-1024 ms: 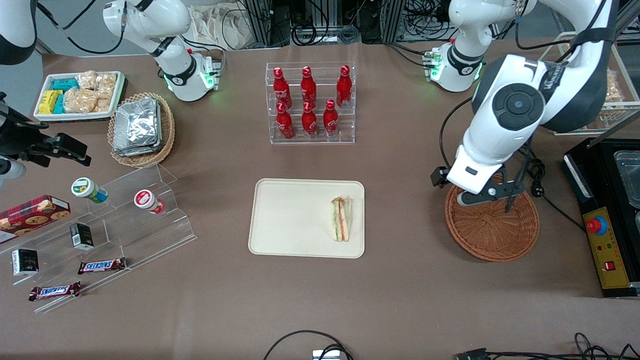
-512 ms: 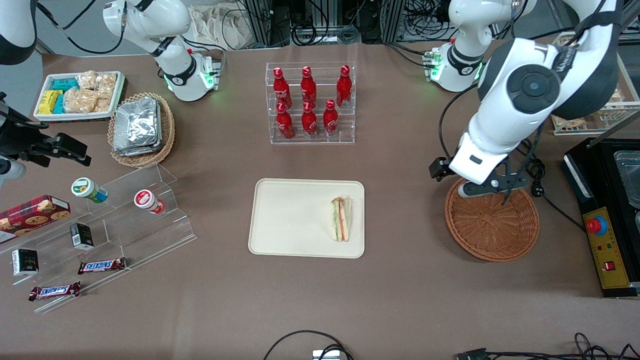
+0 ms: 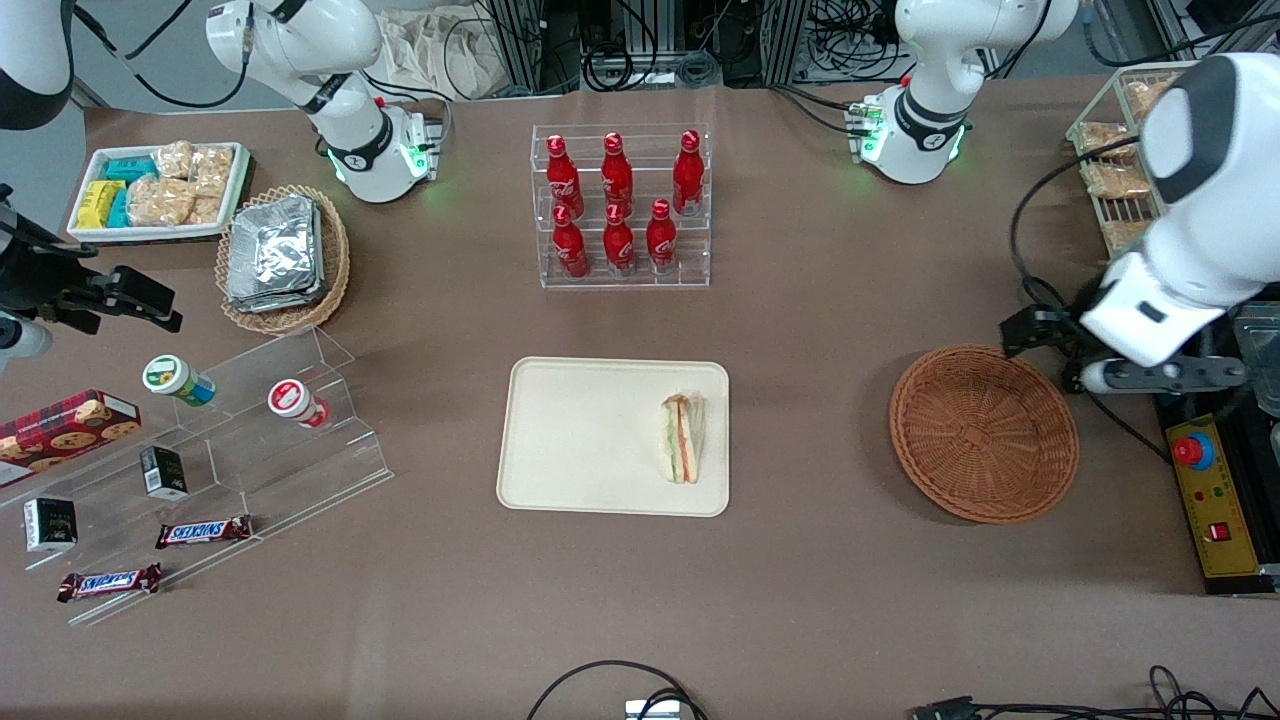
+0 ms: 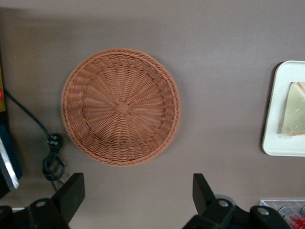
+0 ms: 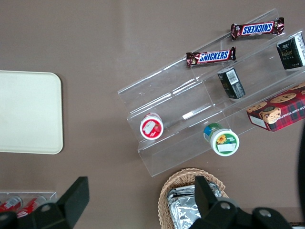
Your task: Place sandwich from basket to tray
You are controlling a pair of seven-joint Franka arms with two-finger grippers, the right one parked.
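Observation:
The sandwich point(image 3: 682, 438), a pale wedge with orange and green filling, lies on the cream tray point(image 3: 580, 440) at its edge toward the working arm. Part of the sandwich point(image 4: 295, 109) and the tray point(image 4: 274, 138) also show in the left wrist view. The reddish-brown wicker basket point(image 3: 983, 433) is empty, and it also shows in the left wrist view point(image 4: 121, 106). My left gripper point(image 3: 1150, 375) is raised beside the basket, toward the working arm's end of the table. In the left wrist view the gripper point(image 4: 138, 195) is open with nothing between its fingers.
A clear rack of red bottles point(image 3: 620, 205) stands farther from the front camera than the tray. A yellow control box with a red button point(image 3: 1205, 470) lies under the gripper by the basket. A tan basket of foil packets point(image 3: 282, 255), a snack tray point(image 3: 155, 190) and a clear shelf point(image 3: 200, 470) lie toward the parked arm's end.
My left gripper has risen from over the basket and swung toward the working arm's end of the table. The sandwich stays on the tray.

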